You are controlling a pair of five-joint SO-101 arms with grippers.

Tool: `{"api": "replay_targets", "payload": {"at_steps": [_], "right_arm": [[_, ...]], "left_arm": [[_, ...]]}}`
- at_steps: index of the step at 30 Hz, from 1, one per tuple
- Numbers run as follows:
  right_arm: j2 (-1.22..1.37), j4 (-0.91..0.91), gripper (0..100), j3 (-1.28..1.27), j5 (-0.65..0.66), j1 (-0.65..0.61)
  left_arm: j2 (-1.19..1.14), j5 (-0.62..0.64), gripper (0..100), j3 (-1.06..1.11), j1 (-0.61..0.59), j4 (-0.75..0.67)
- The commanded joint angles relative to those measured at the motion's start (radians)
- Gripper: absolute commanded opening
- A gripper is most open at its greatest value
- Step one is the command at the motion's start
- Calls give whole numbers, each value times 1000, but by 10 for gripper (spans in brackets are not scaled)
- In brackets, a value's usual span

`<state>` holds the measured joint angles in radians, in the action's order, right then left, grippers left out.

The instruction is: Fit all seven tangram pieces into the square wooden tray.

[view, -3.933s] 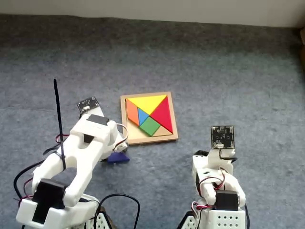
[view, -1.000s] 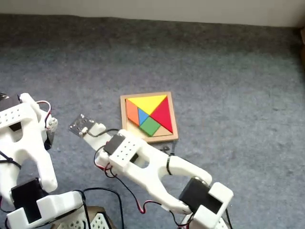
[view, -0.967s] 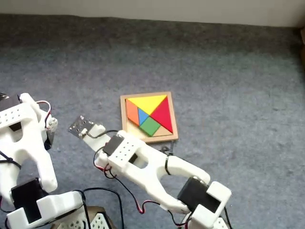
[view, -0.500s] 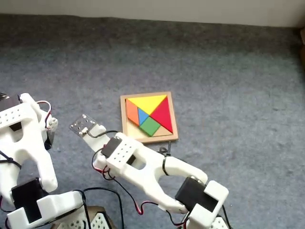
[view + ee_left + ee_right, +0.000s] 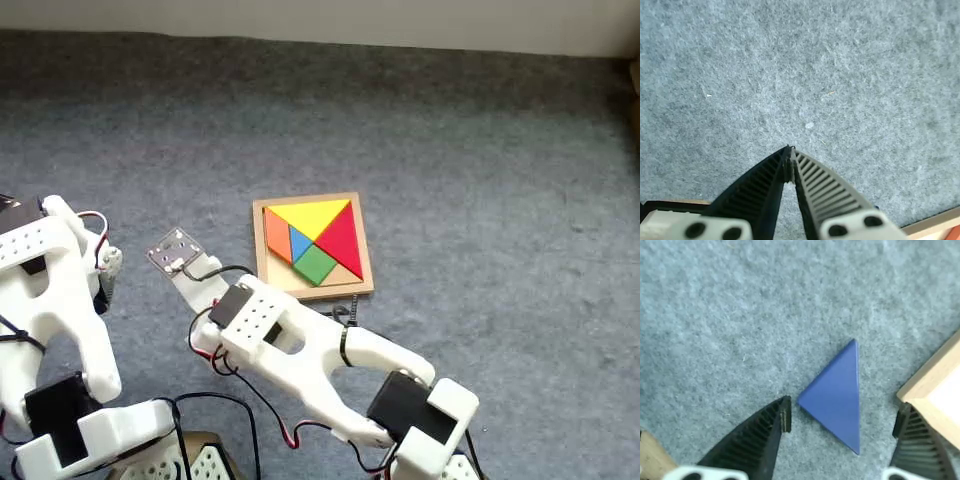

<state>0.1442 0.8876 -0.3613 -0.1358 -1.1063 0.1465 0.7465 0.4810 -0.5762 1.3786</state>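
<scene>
Left pincer [image 5: 790, 160]: closed on nothing, well apart from the tray [image 5: 320, 291], leaving you room.
Right pincer [image 5: 844, 417]: gaping wide astride the blue triangle [image 5: 837, 392], nothing gripped.
Blue triangle: flat on the table [image 5: 480, 150], just beside the tray's corner.
Tray: one bare wedge probably awaits it.

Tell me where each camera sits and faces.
High view: fixed above the table, looking down on the tray and both arms.
Left wrist view: on the left arm, facing down at felt past the shut left gripper.
Right wrist view: on the right arm, facing down at the blue triangle within the open right gripper.
Shared: the tray, in high and right wrist views.
</scene>
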Motion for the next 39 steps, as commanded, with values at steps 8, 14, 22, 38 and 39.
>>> {"api": "replay_targets", "payload": {"at_steps": [8, 14, 22, 38, 39], "right_arm": [[107, -8, 320, 117, -6, -15], [119, -1, 320, 125, -5, -15], [113, 18, 163, 128, -5, -13], [-120, 197, 155, 182, 149, 42], [-142, 194, 155, 168, 166, 58]], "left_arm": [[8, -5, 6, -28, -47, -48], [8, -5, 6, -28, -51, -46], [7, -5, 6, -28, -51, -49], [2, -5, 6, -28, -51, -51], [2, -5, 6, -28, -51, -51]]}}
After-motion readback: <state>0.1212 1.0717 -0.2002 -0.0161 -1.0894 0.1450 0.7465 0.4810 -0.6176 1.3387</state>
